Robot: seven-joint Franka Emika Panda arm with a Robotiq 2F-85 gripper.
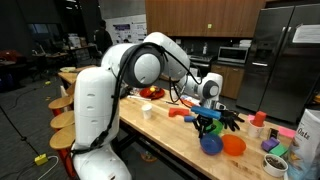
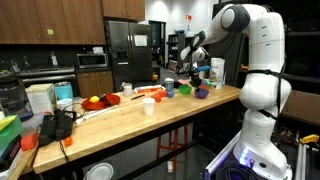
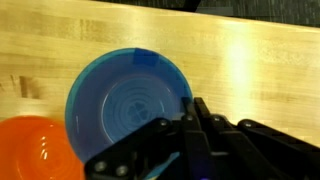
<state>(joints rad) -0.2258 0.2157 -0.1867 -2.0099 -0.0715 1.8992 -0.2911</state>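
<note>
Wooden counter (image 3: 260,60): fills the wrist view and carries both bowls.
Robot arm (image 1: 140,65): white, bends from centre frame down towards lower right in an exterior view.
Blue bowl (image 3: 125,100): centre-left of the wrist view, upright and empty, resting on the wood.
Orange bowl (image 3: 30,150): lower left corner, just beside the blue bowl.
Gripper (image 3: 195,115): enters from the bottom edge. Its jaws are closed together on the blue bowl's right rim, as far as this view shows.
Done: the rim appears pinched.
Left: the bowl is not lifted and sits beside its orange neighbour.
</note>
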